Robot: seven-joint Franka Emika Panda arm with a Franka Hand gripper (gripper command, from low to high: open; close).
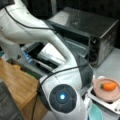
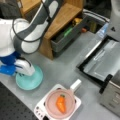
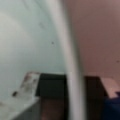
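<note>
In a front view, my gripper (image 2: pixel 23 73) reaches down onto the left edge of a teal plate (image 2: pixel 31 81) on the grey counter. The wrist view shows my gripper (image 3: pixel 70 83) closed on the plate's pale rim (image 3: pixel 71 50), one finger on each side. In a front view the arm hides the gripper and only a slice of the teal plate (image 1: pixel 96 113) shows. An orange carrot (image 2: pixel 60 103) lies in a pink pan (image 2: pixel 50 100) to the plate's right.
The pink pan sits on a white burner base (image 2: pixel 40 110). A toaster oven (image 1: pixel 85 32) stands open, its door (image 2: pixel 105 60) lying flat on the counter. A wooden cabinet (image 2: pixel 62 15) has an open grey drawer (image 2: pixel 67 37) with items inside.
</note>
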